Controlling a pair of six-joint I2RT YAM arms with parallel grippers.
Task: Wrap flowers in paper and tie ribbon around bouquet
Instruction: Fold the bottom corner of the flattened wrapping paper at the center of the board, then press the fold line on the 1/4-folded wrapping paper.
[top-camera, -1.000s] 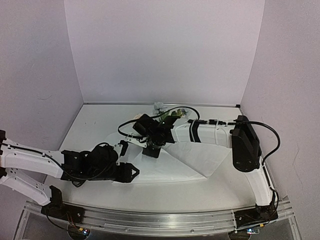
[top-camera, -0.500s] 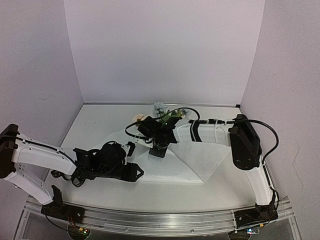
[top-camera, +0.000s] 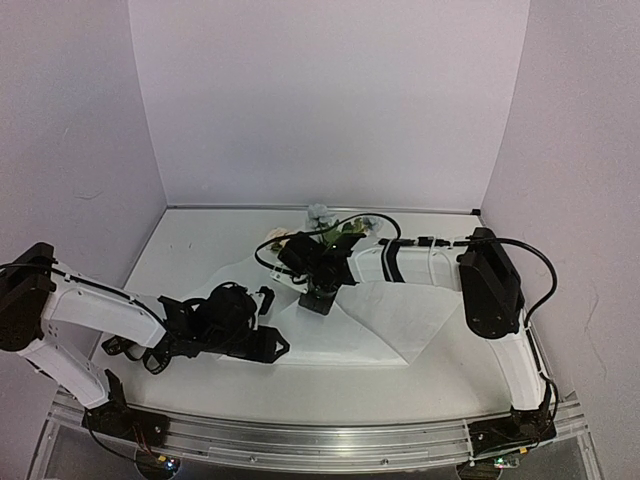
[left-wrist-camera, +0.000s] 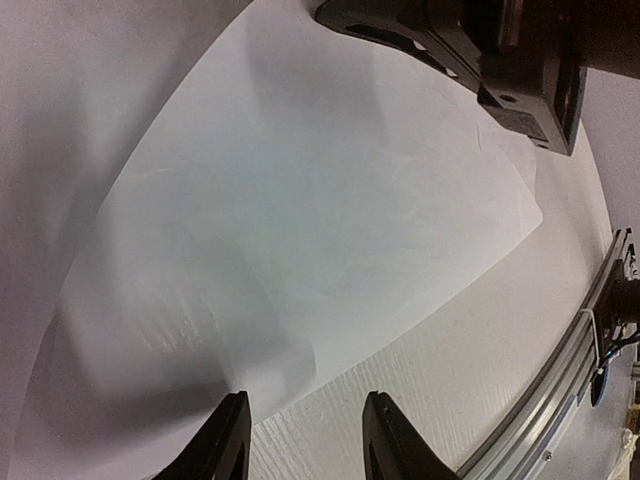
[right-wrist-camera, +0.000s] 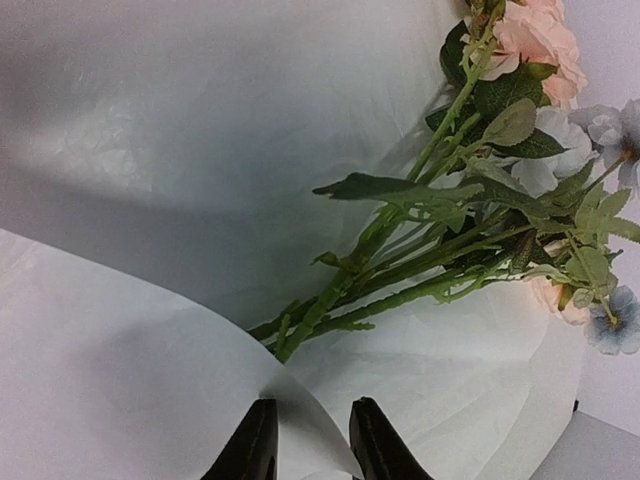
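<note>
Left claw (left-wrist-camera: 305, 402) spread, low over the near edge of the paper (left-wrist-camera: 300, 200), with tabletop (left-wrist-camera: 430, 370) showing between its fingers. Right claw (right-wrist-camera: 313, 405) slightly parted, astride the edge of a folded-over paper flap. Flowers (right-wrist-camera: 420, 230) lie on the paper mid-tabletop. Stem ends run under the flap, blooms point toward the far wall.

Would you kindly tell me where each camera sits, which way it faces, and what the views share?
Top external: above and behind the bases, facing down over the table; both arms show.
Left wrist: on the left arm, facing low across the paper; left gripper fingertips at bottom.
Right wrist: on the right arm, facing down at the flowers; right gripper fingertips at bottom.
Shared: the paper appears in all three.
</note>
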